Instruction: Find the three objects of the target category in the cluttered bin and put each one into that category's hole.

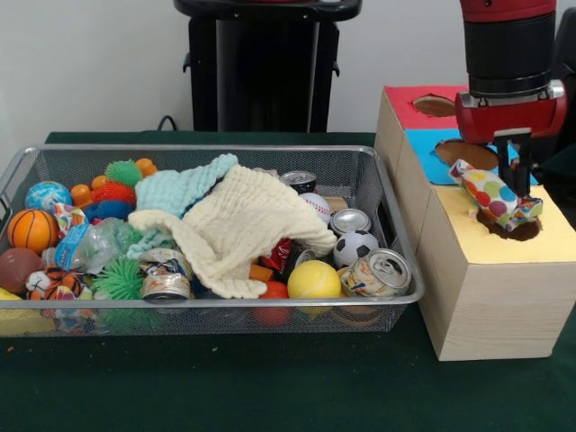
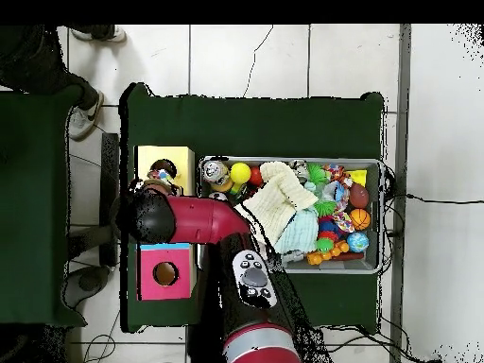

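The red and black arm's gripper (image 1: 517, 180) hangs over the yellow-topped section of the pale wooden sorting box (image 1: 490, 297), its dark fingers clamped on a white wrapped packet with coloured polka dots (image 1: 490, 193). The packet lies tilted, its lower end at the round hole in the yellow panel (image 1: 515, 229). Behind the yellow section, the same box carries a blue panel with a hole (image 1: 432, 148) and a red panel with a hole (image 1: 409, 106).

To the side stands a silver wire mesh bin (image 1: 54, 306) on the dark green tablecloth (image 1: 270, 387). A cream muslin cloth (image 1: 243, 225) and a pale turquoise knitted cloth (image 1: 184, 187) lie heaped in its middle. Near the box end sit a crushed drinks can with a silver top (image 1: 382, 273), a yellow ball (image 1: 314, 280), a small black and white football (image 1: 355, 247) and a baseball (image 1: 316, 205). At the other end lie a small orange basketball (image 1: 31, 229), green spiky balls (image 1: 120, 279) and a globe-patterned ball (image 1: 47, 194).

In the overhead view, a person's shoe (image 2: 90, 113) shows near the table's corner.
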Robot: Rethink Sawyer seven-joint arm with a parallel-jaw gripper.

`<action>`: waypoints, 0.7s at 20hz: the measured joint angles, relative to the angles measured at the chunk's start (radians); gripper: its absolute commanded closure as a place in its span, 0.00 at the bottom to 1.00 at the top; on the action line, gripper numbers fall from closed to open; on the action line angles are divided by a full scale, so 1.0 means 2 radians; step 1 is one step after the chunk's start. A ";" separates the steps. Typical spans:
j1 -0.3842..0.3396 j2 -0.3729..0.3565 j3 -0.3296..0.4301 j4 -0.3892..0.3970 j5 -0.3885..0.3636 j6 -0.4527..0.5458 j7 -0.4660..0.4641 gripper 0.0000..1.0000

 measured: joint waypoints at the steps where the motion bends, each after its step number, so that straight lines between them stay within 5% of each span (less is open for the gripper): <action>1: 0.001 0.001 0.000 0.000 0.000 -0.001 0.000 1.00; 14: 0.008 -0.003 0.000 -0.001 0.005 0.016 0.000 1.00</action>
